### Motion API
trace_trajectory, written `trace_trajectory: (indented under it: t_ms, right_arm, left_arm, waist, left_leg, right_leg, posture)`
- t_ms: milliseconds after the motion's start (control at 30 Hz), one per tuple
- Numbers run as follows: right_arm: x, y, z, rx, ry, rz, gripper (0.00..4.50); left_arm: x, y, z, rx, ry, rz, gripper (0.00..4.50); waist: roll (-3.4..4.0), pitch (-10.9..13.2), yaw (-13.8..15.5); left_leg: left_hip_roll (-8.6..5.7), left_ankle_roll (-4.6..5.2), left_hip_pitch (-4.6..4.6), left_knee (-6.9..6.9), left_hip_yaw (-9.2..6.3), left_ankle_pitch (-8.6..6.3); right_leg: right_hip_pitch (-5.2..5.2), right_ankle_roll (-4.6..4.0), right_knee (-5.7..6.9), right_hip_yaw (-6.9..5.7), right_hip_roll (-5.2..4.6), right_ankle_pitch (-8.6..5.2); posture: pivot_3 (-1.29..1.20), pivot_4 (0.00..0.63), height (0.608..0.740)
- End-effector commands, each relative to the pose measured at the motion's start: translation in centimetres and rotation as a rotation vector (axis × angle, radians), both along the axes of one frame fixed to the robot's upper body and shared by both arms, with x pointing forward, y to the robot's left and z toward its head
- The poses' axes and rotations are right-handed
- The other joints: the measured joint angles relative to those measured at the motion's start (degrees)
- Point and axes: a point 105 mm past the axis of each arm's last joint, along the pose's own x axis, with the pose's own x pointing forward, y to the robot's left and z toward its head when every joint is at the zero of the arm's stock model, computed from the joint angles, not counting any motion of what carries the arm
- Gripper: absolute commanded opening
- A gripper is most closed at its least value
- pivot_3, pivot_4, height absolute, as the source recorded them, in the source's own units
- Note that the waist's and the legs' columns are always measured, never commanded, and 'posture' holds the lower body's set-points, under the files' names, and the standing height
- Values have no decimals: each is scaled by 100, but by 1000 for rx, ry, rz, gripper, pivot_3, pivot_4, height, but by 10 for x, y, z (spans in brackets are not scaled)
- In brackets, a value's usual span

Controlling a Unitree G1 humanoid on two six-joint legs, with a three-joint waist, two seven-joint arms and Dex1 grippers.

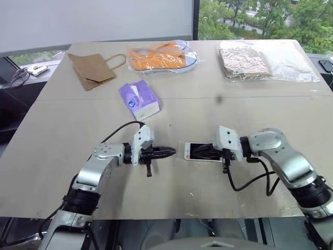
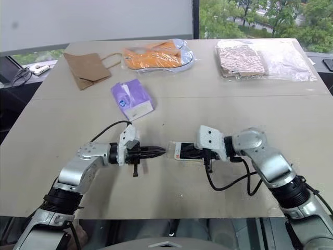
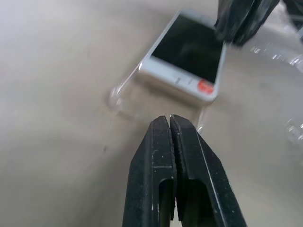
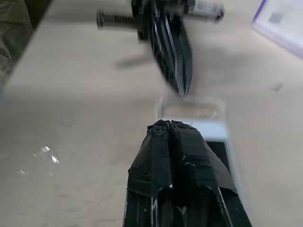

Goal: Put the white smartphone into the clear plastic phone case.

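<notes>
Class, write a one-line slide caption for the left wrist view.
Shut left gripper points at the white smartphone lying partly in the clear plastic phone case, right gripper over its far end.

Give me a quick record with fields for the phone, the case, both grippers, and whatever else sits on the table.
phone: white smartphone, screen up, lying partly in the case
case: clear plastic phone case, its end sticking out past the phone toward the left gripper
left gripper: fingers shut, just short of the case end
right gripper: fingers shut, over the phone's far end
also on table: purple tissue pack, brown paper bag, clear bags
</notes>
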Motion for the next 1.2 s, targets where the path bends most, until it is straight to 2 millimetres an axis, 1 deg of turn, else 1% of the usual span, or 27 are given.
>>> trace_trajectory:
  t_ms: [33, 133, 200, 300, 467, 633, 767, 833, 900, 967, 1033, 1067, 1133, 1200]
  right_arm:
    - [-12, -2, -1, -38, 41, 28, 0]
    - [-11, -8, -11, -95, 47, 18, 0]
    - [-9, -9, -17, -121, 61, 0, 0]
    - [0, -6, -24, -129, 47, -35, 0]
    - [11, -3, -28, -131, 39, -70, 0]
    - [11, 0, -27, -119, 61, -62, 0]
    - [4, -3, -31, -142, 95, -30, 0]
    - [-1, 2, -21, -79, 128, -4, 0]
    - [-4, 8, -5, 7, 163, 12, 0]
    - [-4, 13, 10, 77, 175, 18, 0]
    - [2, 16, 25, 144, 174, 2, 0]
    - [7, 17, 31, 167, 164, -15, 0]
    - [24, 18, 39, 189, 103, -87, 0]
    - [51, 15, 35, 148, 24, -213, 0]
  left_arm:
    - [-2, -7, 17, -40, -37, -29, 56]
    - [0, -11, 18, -18, -41, -43, 56]
    - [1, -13, 13, 24, -46, -50, 56]
    - [-2, -16, 1, 90, -48, -79, 56]
    - [-7, -22, -12, 149, -53, -122, 56]
    - [-7, -26, -13, 154, -59, -138, 56]
    - [-5, -27, -7, 153, -71, -140, 56]
    - [-2, -27, -2, 143, -80, -126, 56]
    - [2, -27, 7, 102, -83, -93, 56]
    - [6, -25, 17, 47, -72, -59, 56]
    - [7, -21, 24, 9, -57, -33, 56]
    - [7, -17, 27, 2, -53, -25, 56]
    - [7, -11, 30, 1, -49, -10, 56]
    - [7, -6, 33, -6, -44, 15, 56]
  waist:
    - [-3, 2, 0]
    - [-6, 4, -5]
    - [-6, 4, -3]
    - [-7, 4, -11]
    - [-8, 5, -4]
    - [-8, 5, 1]
    - [-9, 5, 4]
    - [-9, 4, 1]
    - [-9, 5, -4]
    - [-9, 5, -23]
    - [-9, 5, -30]
    - [-9, 5, -37]
    - [-9, 5, -38]
    - [-8, 5, -36]
  left_leg:
    - [-1, 0, 0, 4, 1, 0]
    - [-2, 0, -2, 15, 3, 0]
    - [-2, 0, -2, 22, 3, 0]
    - [-3, 0, -2, 29, 8, 0]
    - [-4, 0, -2, 34, 6, 0]
    - [-7, 0, -1, 47, 4, 0]
    - [-10, 0, -2, 51, 2, 0]
    - [-10, 0, -2, 54, 2, 0]
    - [-10, 0, -2, 54, 1, 0]
    - [-10, 0, -2, 55, 0, 0]
    - [-10, 0, -2, 60, 1, 0]
    - [-9, 0, -2, 61, 1, 0]
    - [-9, 0, 0, 63, 1, 0]
    - [-10, 0, 1, 64, 1, 0]
  right_leg:
    - [0, 0, 3, 1, 0, 0]
    - [0, 0, 12, 2, 0, 0]
    - [-1, 0, 19, 2, 0, 0]
    - [0, 0, 25, 5, 0, 0]
    - [0, 0, 28, 4, 0, 0]
    - [7, 1, 31, 3, 0, 1]
    - [8, 1, 33, 1, -1, 1]
    - [8, 2, 35, 1, -1, 1]
    - [8, 2, 37, 0, -2, 1]
    - [8, 2, 40, 1, -2, 1]
    - [7, 2, 44, 2, -2, 1]
    - [7, 2, 47, 2, -1, 1]
    - [7, 2, 52, 2, -1, 1]
    - [7, 2, 53, 2, -1, 1]
  posture:
    - [0, 150, 740]
    - [0, 150, 740]
    - [0, 150, 740]
    - [0, 150, 740]
    - [0, 150, 740]
    - [0, 150, 740]
    - [0, 150, 740]
    - [0, 150, 740]
    - [0, 150, 740]
    - [0, 150, 740]
    - [0, 150, 740]
    - [0, 150, 740]
    - [0, 150, 740]
    - [0, 150, 740]
